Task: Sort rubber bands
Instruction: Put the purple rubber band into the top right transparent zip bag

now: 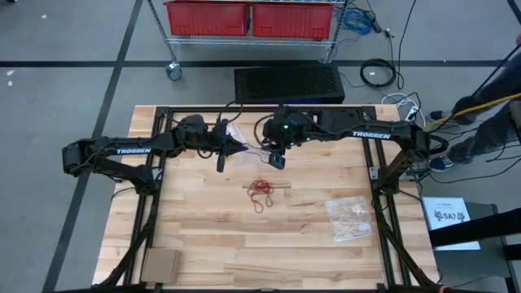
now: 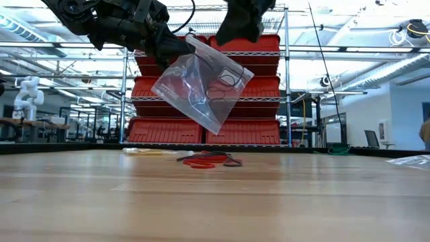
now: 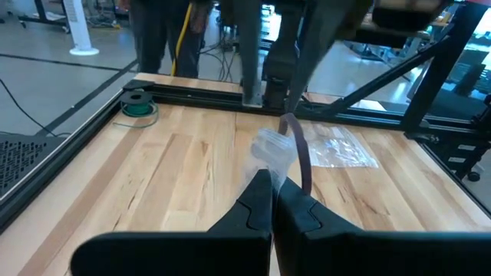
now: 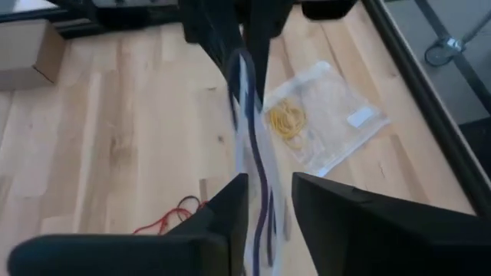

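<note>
A clear plastic bag (image 2: 196, 87) hangs in the air between my two grippers, with dark zip edges. My left gripper (image 3: 273, 201) is shut on the bag's top edge. My right gripper (image 4: 270, 201) is open, one finger on either side of the bag's edge (image 4: 257, 180). A pile of red rubber bands (image 1: 261, 192) lies on the table under the bag, also visible in the low view (image 2: 203, 162). Yellowish rubber bands (image 4: 285, 119) lie in a second clear bag (image 1: 350, 218) flat on the table. My left gripper pinches the bag's top edge (image 3: 270, 162) between its two shut fingers, coming from the table's left and slanting down. The bag is lifted clear of the table and hangs tilted below the fingers. My right gripper's fingers flank the bag's edge; whether they touch it, I cannot tell.
A small cardboard box (image 1: 160, 264) sits at the table's near left corner. The dark frame rails (image 1: 383, 203) run along the table's sides. A green spool (image 3: 136, 107) lies at the table's edge. Bare wood lies near and left of the red pile.
</note>
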